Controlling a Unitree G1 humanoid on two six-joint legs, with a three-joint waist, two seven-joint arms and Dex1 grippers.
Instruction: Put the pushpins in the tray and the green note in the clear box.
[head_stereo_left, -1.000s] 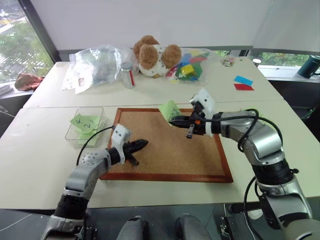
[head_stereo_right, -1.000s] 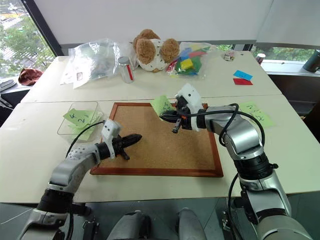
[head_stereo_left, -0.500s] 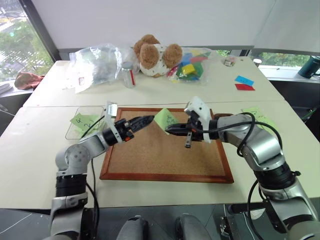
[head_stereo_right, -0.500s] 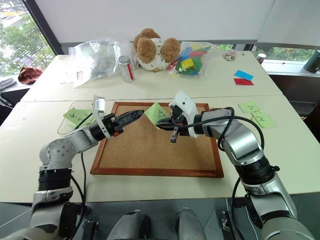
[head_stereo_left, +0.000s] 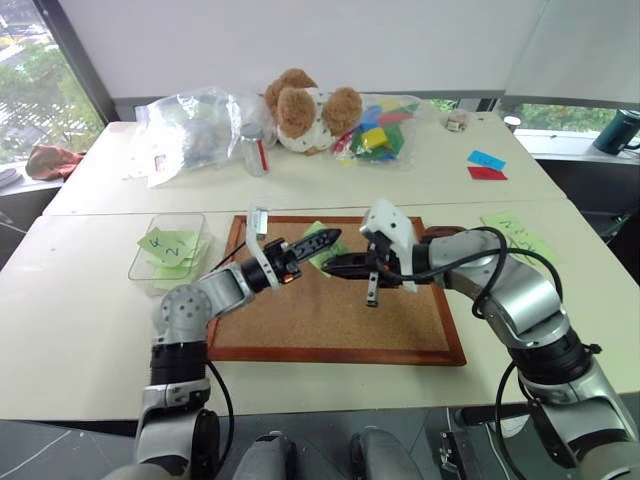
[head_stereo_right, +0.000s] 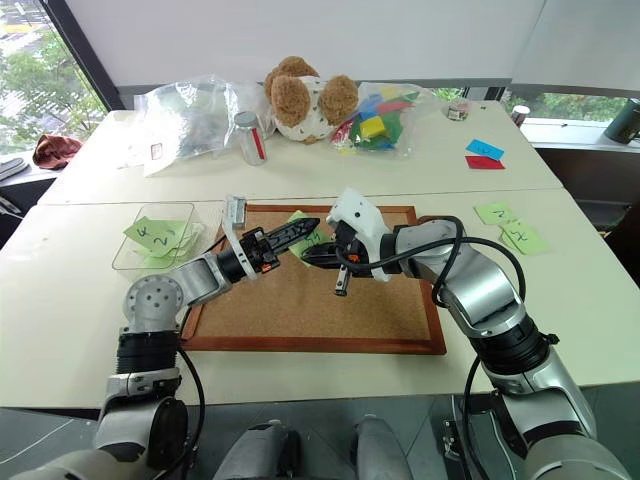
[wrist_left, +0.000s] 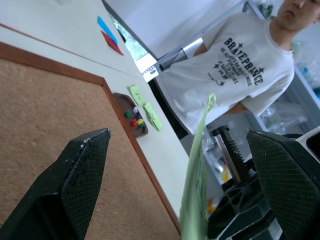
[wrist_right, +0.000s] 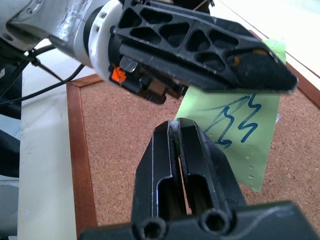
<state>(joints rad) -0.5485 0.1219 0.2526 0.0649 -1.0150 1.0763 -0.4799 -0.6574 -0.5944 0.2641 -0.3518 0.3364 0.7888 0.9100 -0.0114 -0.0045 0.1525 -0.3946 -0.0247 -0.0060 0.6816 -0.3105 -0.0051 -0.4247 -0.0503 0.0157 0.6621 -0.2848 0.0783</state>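
Note:
My right gripper (wrist_right: 175, 126) is shut on the green note (wrist_right: 242, 127), which carries blue pen marks and hangs above the cork board (head_stereo_left: 340, 305). My left gripper (wrist_left: 177, 137) is open, its two fingers standing on either side of the note's edge (wrist_left: 197, 200). From the head, both grippers meet over the board's upper middle, left (head_stereo_left: 318, 242) and right (head_stereo_left: 330, 266). The tray (wrist_left: 137, 122), a dark dish holding coloured pushpins (wrist_left: 134, 116), sits just past the board's corner. The clear box (head_stereo_left: 140, 268) stands left of the board with light-green notes in it.
At the table's back lie a plastic bag (head_stereo_left: 190, 125), a small bottle (head_stereo_left: 258, 150), a stuffed bear (head_stereo_left: 305, 110) and a bag of coloured blocks (head_stereo_left: 380, 125). Blue and red slips (head_stereo_left: 487, 165) and green notes (head_stereo_left: 515, 232) lie to the right. A person (wrist_left: 245, 65) stands beyond the table.
My left gripper rose from the board's lower left, swung right up to the note and opened. My right gripper kept the note and drifted slightly left.

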